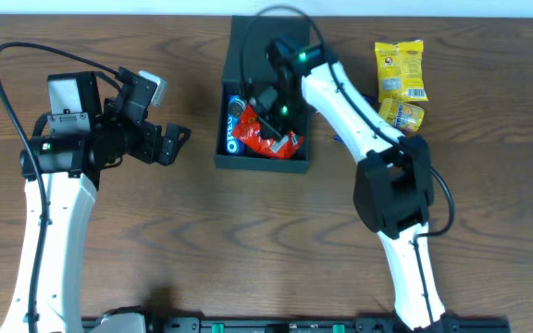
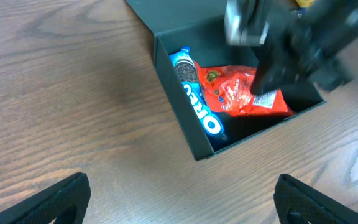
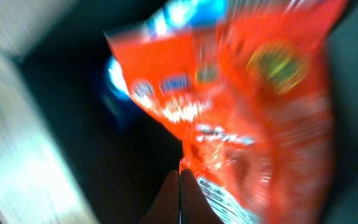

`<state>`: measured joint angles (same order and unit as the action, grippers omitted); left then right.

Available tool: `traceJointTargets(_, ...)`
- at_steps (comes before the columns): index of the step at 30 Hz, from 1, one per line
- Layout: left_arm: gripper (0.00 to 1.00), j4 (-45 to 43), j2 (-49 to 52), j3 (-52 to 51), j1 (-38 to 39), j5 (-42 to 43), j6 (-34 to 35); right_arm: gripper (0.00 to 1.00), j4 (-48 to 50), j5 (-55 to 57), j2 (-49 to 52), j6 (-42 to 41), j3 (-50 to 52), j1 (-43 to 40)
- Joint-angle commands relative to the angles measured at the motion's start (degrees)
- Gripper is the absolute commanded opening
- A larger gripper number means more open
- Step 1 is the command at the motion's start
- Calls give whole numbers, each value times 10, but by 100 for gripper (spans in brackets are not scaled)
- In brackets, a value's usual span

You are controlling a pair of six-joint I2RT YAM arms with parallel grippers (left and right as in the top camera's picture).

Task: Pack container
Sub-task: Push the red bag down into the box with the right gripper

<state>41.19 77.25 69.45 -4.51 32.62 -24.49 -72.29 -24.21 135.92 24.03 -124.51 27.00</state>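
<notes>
Right jaws pinch red packet (image 1: pixel 266 143) inside container (image 1: pixel 259 165) beside Oreo pack (image 2: pixel 199 106); left jaws spread; yellow packets (image 1: pixel 401 72) outside container await packing.

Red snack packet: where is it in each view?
Overhead: red packet in the container's lower half, above centre.
Left wrist: red packet upper right of centre, inside container.
Right wrist: red packet fills the right half, blurred.
Shared landmark: blue Oreo pack beside it.
</notes>
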Motion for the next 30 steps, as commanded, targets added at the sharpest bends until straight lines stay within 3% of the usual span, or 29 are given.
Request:
traceJointTargets(1, 95, 2, 4, 8, -3, -2, -12, 1, -8, -21, -7, -4, -75, 0)
traceJointTargets(7, 95, 4, 4, 8, -3, -2, -12, 1, 28, 31, -7, -5, -96, -6)
traceJointTargets(17, 95, 6, 4, 8, -3, -2, -12, 1, 128, 49, -6, -43, 41, -17)
traceJointTargets(30, 95, 5, 4, 8, -3, -2, -13, 1, 127, 47, -6, -43, 117, -1)
